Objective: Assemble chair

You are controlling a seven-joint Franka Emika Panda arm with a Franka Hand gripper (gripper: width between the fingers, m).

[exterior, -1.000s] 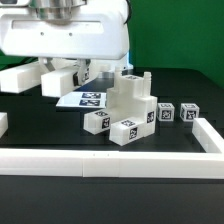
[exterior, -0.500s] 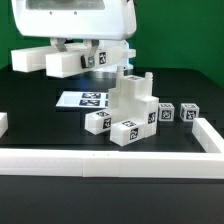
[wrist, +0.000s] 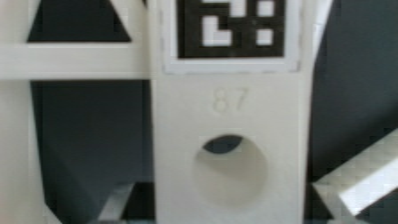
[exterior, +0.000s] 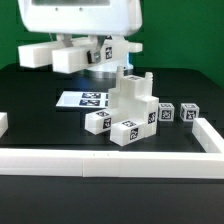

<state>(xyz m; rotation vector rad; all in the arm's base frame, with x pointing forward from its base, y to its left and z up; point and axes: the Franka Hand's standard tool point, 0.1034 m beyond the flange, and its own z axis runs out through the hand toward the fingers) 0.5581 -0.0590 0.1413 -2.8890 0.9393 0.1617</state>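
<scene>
Frame (exterior: 55,56) clamped in your pincer (exterior: 93,61), at 11 o'clock off the half-built chair (exterior: 131,108); next, probably line it up and lower.

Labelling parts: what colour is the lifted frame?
White frame, black-and-white tag; wrist view.

A plain green wall (exterior: 8,30) is seen behind the scene, at both edges of the exterior view. The matte black surface (exterior: 40,125) is evenly lit, and only soft shadows are cast on it. It is bordered at the front and on the exterior view's right by a long white rail (exterior: 100,160). A black band (exterior: 100,200) is shown below it.
</scene>
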